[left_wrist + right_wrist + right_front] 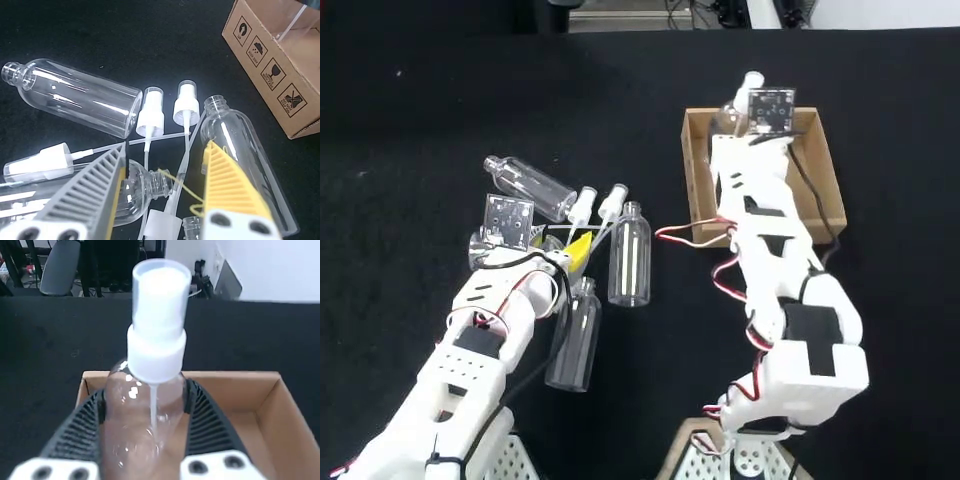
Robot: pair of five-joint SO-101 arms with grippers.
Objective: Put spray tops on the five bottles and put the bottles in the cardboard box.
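right gripper [145, 407]: ribbed black fingers [80, 425] clamped on a clear round plastic bottle [132, 440] with a white spray top [159, 315], over the far end of the brown cardboard box [265, 405]. left gripper [165, 150], jaws apart and holding nothing, hangs over uncapped clear bottles [75, 95] and loose spray tops [151, 114] lying on black cloth [125, 30]. in the high view the right arm [760, 220] hides much of the box floor.

Cardboard box [688, 165]: left half blocked by right arm [760, 230] and its capped bottle [135, 415], right half open. Loose bottles [629, 255] and spray tops [612, 203] crowd around left gripper [165, 145]. Mat [660, 150] lane between is passable.
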